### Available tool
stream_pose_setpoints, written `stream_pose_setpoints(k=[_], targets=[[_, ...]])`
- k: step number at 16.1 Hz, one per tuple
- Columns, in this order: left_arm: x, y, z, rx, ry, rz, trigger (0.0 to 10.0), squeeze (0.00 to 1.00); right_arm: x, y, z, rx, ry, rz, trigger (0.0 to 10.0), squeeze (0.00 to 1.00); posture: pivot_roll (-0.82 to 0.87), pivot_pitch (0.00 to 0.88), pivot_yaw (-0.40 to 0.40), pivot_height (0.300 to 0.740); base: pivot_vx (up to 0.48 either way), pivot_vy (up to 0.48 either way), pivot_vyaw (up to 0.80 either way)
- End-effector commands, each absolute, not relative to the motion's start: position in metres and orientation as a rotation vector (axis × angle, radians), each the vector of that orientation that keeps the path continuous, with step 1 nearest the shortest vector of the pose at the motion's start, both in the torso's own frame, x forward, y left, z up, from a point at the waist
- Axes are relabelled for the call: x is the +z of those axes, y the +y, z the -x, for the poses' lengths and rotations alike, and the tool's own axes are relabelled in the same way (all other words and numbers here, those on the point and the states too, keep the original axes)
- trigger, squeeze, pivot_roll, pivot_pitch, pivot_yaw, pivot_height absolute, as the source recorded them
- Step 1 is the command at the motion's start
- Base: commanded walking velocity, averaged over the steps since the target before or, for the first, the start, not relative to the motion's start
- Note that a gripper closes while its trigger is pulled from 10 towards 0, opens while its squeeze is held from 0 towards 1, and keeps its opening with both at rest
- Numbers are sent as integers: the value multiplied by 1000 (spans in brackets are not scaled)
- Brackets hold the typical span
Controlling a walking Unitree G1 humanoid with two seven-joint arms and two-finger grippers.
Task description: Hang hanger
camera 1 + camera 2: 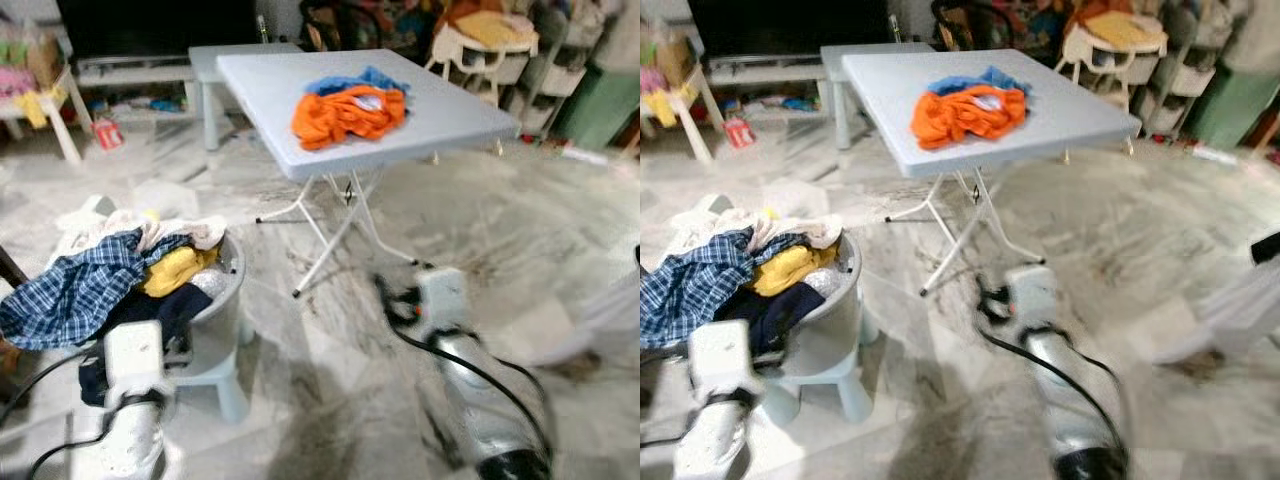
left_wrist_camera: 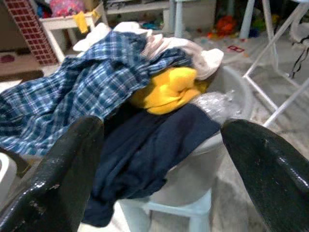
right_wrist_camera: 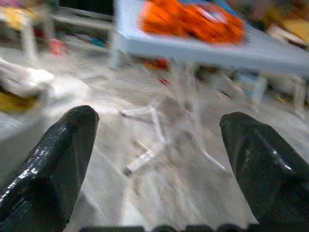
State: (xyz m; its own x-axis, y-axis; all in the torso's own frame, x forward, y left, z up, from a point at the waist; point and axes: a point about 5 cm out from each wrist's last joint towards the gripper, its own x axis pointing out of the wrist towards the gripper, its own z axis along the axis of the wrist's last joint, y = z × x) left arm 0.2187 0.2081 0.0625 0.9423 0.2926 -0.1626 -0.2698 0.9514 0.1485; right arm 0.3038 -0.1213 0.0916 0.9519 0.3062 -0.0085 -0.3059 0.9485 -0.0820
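Observation:
My left gripper [image 2: 163,126] is open, its two black fingers [image 2: 72,164] wide apart and nothing between them. It faces a grey laundry basket [image 1: 225,285] heaped with clothes: a blue plaid shirt [image 1: 75,285], a yellow garment [image 2: 169,87] and a dark navy one [image 2: 154,145]. My right gripper [image 3: 159,118] is also open and holds nothing; it points over the floor toward a grey folding table [image 1: 430,105]. An orange garment [image 1: 345,112] and a blue one [image 1: 375,78] lie on the table top. Both silver arms [image 1: 460,370] hang low in the blurred eye views.
The basket stands on a pale blue stool [image 1: 225,375]. A second low table [image 1: 225,60], shelves and toys line the back wall. A white chair [image 1: 470,45] and bins stand at the back right. Marble floor [image 1: 500,230] lies open to the right of the table legs [image 1: 330,235].

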Motion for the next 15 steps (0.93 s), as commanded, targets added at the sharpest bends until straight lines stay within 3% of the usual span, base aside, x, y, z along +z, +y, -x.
stream_pose_setpoints(k=[1, 3, 12, 15], targets=[[69, 200, -221, 266, 155, -103, 10000, 0, 95, -123, -308, 320, -17, 93, 10000, 0, 95, 13, -85, 740, 420, 0, 763], [66, 200, -220, 270, 166, -90, 10000, 0, 97, -120, -308, 340, -27, 99, 10000, 0, 96, 17, -89, 740, 418, 0, 616], [71, 193, -229, 251, 151, -82, 10000, 0, 98, -106, -311, 417, -46, 101, 10000, 0, 97, 13, -92, 740, 445, 0, 0], [72, 191, -231, 266, 153, -101, 10000, 0, 97, -101, -309, 458, -48, 101, 10000, 0, 97, 16, -97, 740, 185, 0, 658]])
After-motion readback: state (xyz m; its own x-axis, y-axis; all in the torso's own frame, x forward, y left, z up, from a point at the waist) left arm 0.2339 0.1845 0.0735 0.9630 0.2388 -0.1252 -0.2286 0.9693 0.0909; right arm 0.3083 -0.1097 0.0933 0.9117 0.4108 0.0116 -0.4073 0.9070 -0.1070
